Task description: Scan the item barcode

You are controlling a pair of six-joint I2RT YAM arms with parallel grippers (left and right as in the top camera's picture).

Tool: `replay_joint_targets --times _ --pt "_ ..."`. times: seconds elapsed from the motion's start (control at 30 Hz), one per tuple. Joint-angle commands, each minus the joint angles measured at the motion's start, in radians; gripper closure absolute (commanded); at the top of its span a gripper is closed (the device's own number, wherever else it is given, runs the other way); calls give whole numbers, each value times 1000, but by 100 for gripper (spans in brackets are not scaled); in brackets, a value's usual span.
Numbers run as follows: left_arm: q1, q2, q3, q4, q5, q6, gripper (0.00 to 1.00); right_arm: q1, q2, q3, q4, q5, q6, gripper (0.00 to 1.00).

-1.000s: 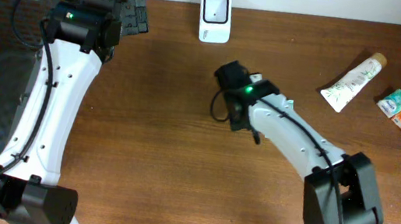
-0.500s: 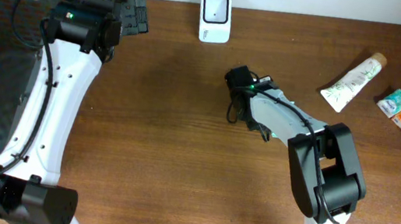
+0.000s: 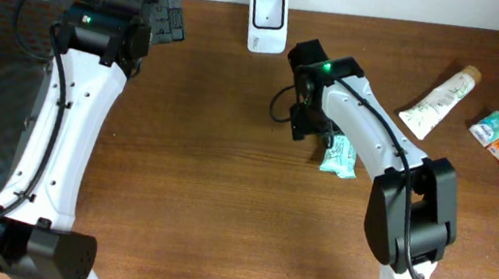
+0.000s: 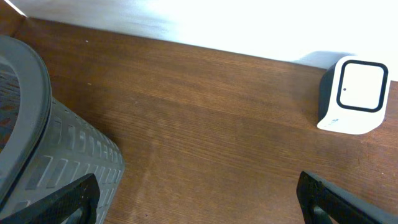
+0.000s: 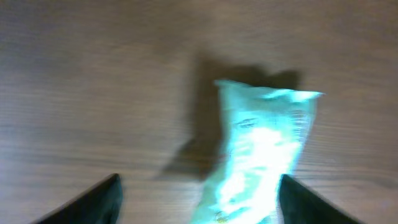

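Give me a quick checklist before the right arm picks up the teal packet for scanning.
1. Is the right gripper open? Ok, its fingers stand well apart.
2. Is the crinkled teal plastic packet free? Ok, it lies loose on the brown wooden table.
3. Is the packet centred between the fingers? Not ok, it sits off toward one finger.
4. Is the barcode side known? Cannot tell, the wrist view is blurred.
5. Is the window of the white box scanner unobstructed? Ok, nothing covers it.
6. Is the left gripper out of the way? Ok, it is open, empty and near the grey basket.
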Motion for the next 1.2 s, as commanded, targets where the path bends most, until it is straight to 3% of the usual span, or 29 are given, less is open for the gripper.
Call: replay_joint_targets --times 0.0,0.07,0.17,0.2,0.23,0.27,0.37,0.47,0.63,0.67,0.77,0.87,0.93,1.0,1.07,1.17 --pt "4 0 4 1 -6 12 1 3 11 -104 55 164 127 15" --pt "4 0 4 1 -7 12 1 3 11 -192 135 190 127 16" --pt "4 0 4 1 -7 12 1 0 11 -282 191 239 126 41" --pt "4 0 4 1 -7 12 1 1 11 -291 192 234 126 68" --pt "4 0 4 1 -6 12 1 1 11 -290 193 217 126 88" --pt "4 0 4 1 -7 12 1 0 11 -279 188 182 126 96" --pt "4 0 4 1 -7 12 1 -9 -7 -140 145 -66 89 96" --pt "4 0 4 1 -7 12 1 -49 -18 21 110 -702 -95 96" --pt "4 0 4 1 -7 12 1 -83 19 -66 179 -1139 -129 95" --pt "4 0 4 1 -7 12 1 -90 21 -112 225 -1218 -128 88" --pt "4 0 4 1 -6 12 1 -136 21 -232 286 -1226 -34 76" --pt "4 0 4 1 -7 12 1 -195 21 -251 249 -985 21 57" --pt "4 0 4 1 -6 12 1 -238 20 -233 180 -866 20 55" --pt "4 0 4 1 -7 12 1 -254 14 -158 74 -865 -60 59" --pt "4 0 4 1 -7 12 1 -228 13 -105 42 -903 -108 47" --pt "4 0 4 1 -7 12 1 -127 15 -123 133 -972 -117 28"
